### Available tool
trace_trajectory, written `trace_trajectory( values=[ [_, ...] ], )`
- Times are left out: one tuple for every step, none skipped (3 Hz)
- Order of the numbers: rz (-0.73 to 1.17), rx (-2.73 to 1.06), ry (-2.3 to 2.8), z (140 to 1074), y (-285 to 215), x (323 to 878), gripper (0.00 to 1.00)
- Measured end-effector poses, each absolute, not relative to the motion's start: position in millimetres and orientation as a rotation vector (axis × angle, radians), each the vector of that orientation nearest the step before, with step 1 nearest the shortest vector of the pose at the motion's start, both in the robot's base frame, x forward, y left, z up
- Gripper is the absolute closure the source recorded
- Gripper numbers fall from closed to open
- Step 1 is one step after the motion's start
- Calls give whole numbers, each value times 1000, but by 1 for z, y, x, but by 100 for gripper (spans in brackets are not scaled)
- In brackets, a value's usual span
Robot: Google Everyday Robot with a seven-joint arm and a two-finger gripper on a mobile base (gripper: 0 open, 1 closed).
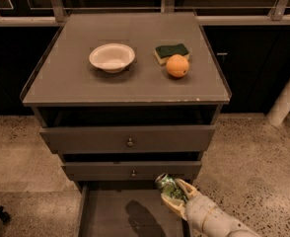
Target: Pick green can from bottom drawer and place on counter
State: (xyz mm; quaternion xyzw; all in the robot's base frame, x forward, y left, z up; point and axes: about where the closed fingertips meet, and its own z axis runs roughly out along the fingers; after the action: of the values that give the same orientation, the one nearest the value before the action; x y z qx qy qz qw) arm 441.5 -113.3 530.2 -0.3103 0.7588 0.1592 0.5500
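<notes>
The green can [168, 187] is held tilted between the fingers of my gripper [176, 195], lifted above the right side of the open bottom drawer [110, 216], just below the front of the middle drawer. The gripper is shut on the can and comes in from the lower right on a pale arm. The drawer floor shows the shadow of the arm and nothing else. The counter [71, 78] lies above, grey-brown with a thin raised rim.
On the counter stand a white bowl [112, 58], a dark green sponge [171, 51] and an orange [177, 66]. Two knobbed drawers [129, 141] stick out slightly above the bottom one. A white post [288, 98] stands at the right on the speckled floor.
</notes>
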Motion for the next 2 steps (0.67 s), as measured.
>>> trace_trajectory(
  values=[
    [356, -764, 1716, 560, -128, 422, 100],
    [320, -742, 1664, 584, -163, 398, 100]
  ],
)
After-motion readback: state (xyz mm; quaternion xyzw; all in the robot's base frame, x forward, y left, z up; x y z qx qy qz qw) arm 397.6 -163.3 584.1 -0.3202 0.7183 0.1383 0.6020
